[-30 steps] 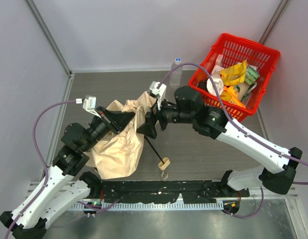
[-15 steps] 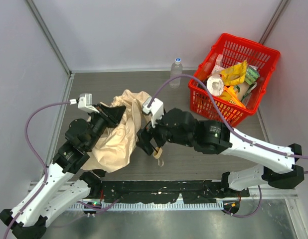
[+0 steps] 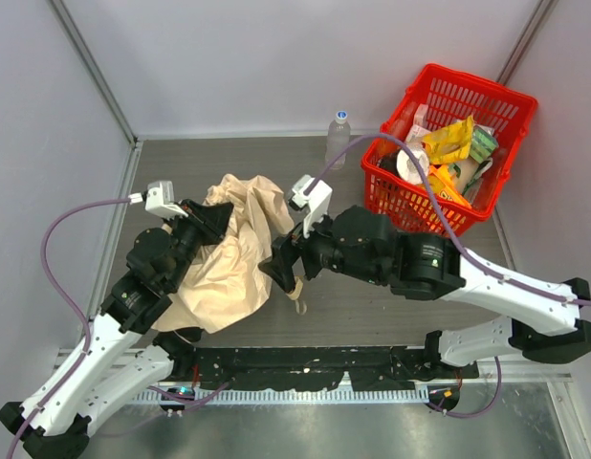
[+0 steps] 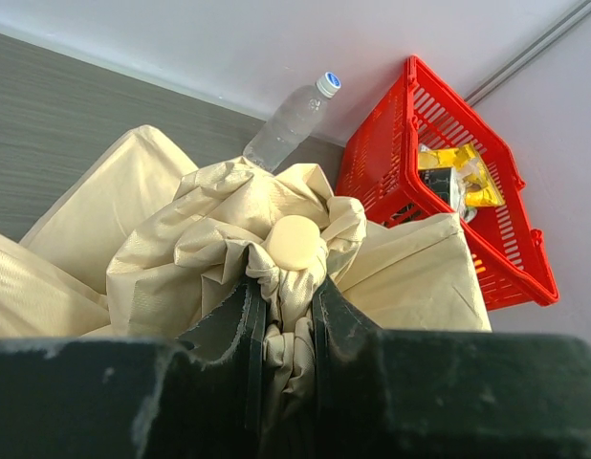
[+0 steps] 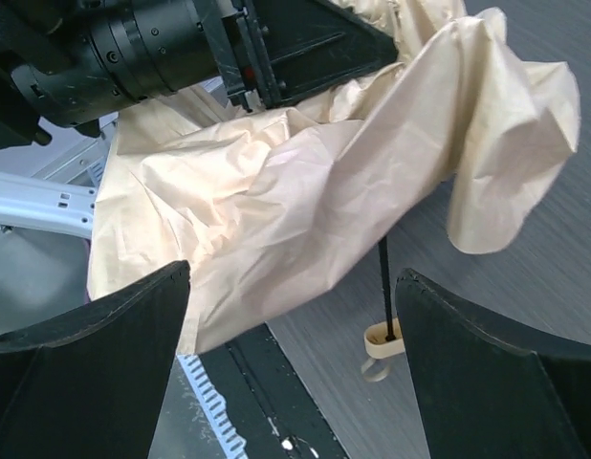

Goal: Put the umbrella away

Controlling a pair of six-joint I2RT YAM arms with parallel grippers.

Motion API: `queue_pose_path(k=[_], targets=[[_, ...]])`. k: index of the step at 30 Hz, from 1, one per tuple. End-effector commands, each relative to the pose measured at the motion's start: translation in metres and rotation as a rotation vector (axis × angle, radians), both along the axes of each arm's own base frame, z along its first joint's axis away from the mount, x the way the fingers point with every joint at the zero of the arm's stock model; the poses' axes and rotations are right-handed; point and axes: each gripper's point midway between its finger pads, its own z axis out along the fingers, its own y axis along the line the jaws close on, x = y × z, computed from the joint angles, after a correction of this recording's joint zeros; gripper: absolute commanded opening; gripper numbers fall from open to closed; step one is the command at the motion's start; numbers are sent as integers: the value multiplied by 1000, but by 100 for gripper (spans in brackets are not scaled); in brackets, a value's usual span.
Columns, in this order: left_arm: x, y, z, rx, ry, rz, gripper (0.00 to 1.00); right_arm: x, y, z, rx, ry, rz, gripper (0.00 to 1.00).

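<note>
Left gripper (image 4: 281,296) clenched; right gripper (image 5: 292,277) wide.

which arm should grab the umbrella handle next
Probably right. The right tool is open, framing the handle; the left tool is shut on the umbrella fabric.

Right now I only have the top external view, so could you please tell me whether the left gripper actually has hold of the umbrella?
Observer: Yes. The left wrist view shows the left gripper pinched shut on bunched fabric of the umbrella, just below its round cream cap.
Operator: Thank you. Is the right gripper holding anything?
Observer: No. In the right wrist view the right gripper stands wide open with nothing between its fingers. The black shaft and beige handle lie ahead of it, untouched.
</note>
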Motion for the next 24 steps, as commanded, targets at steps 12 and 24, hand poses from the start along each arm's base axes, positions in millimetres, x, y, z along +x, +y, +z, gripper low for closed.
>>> queue_pose_path(k=[12,24], targets=[[-21,5,49,-137,-91,-39,0,29,43,-39,-31,48,8,20],[-75,-41,58,-121,-275,-435,0,78,-12,-35,-121,-181,45,1]])
